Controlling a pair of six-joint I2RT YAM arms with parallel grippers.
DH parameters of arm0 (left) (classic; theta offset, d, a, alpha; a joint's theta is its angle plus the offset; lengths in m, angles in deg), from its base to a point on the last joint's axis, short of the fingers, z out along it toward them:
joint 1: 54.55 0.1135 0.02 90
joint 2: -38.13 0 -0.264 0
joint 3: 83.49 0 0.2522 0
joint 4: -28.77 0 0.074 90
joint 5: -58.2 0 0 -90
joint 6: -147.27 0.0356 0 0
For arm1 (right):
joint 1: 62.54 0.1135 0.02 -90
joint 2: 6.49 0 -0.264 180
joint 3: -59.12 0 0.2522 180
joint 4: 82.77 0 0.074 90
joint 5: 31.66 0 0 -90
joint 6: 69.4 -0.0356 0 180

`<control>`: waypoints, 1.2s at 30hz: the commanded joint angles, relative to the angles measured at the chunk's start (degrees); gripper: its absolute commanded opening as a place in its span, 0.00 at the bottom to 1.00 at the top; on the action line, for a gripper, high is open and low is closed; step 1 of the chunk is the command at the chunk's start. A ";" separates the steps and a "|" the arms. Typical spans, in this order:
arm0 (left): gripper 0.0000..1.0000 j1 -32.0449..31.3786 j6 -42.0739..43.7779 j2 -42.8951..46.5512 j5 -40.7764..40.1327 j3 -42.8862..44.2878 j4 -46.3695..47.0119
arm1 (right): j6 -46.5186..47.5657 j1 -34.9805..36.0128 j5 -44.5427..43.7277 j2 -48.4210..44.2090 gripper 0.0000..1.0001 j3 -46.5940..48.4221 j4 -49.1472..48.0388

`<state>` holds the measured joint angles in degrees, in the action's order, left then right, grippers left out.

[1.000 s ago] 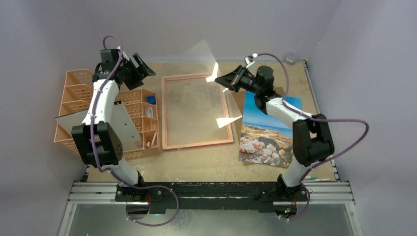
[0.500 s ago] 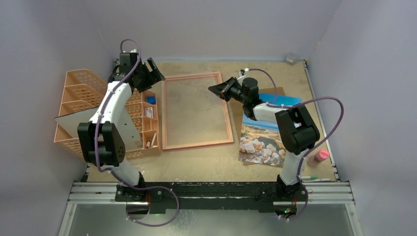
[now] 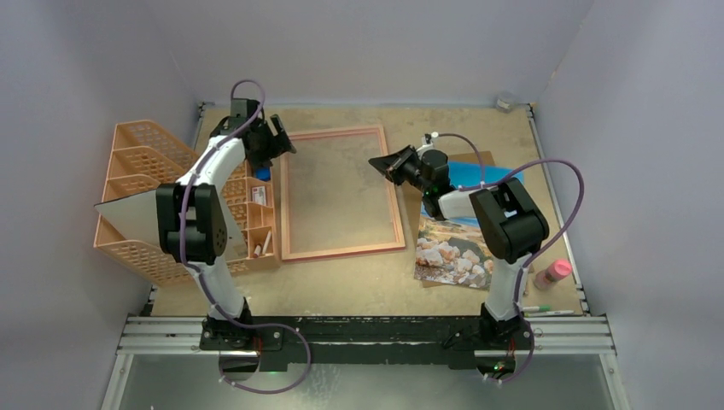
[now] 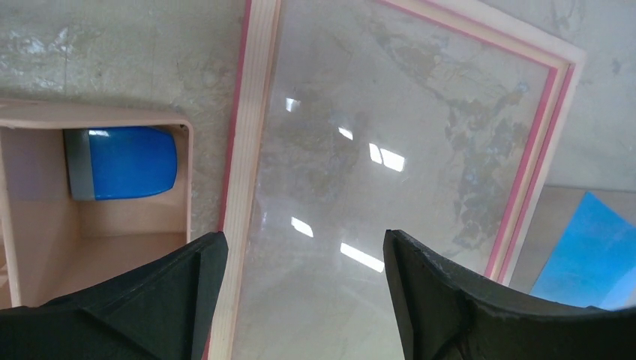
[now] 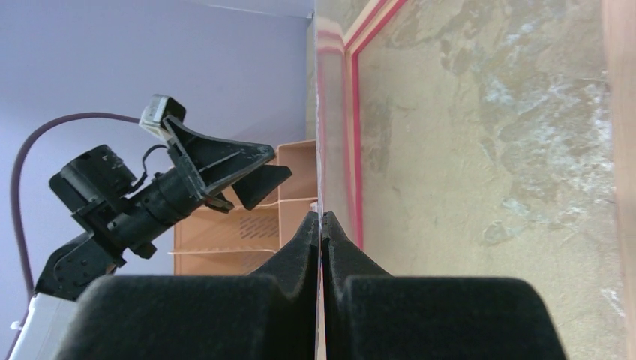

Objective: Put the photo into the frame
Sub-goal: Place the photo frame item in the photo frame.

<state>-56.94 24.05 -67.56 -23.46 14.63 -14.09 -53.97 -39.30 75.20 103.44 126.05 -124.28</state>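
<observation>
Glazing pane (image 4: 390,150), tilted up a second ago, is being laid in the frame (image 3: 341,251), readying it for the photo (image 3: 452,248) lying just right of it, and is being pinched by the closed right gripper (image 5: 321,221) while the left gripper (image 4: 304,236) is being held wide-spread, empty, over the far left corner.

My left arm (image 3: 207,167), right arm (image 3: 454,205): white shells, black joint blocks, purple cable (image 5: 20,199) along each. Left pincer (image 4: 302,247), right pincer (image 5: 321,221): matte black wedge fingers, faintly textured.
</observation>
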 commanded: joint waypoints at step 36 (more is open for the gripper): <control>0.83 -7.45 -6.12 -8.49 -7.30 -4.81 -0.34 | -5.34 -2.50 7.76 -2.50 0.00 -4.82 0.17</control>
<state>-63.96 20.32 -76.21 -38.12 14.06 -15.79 -58.34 -40.91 79.35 105.08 122.38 -121.67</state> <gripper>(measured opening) 0.842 0.005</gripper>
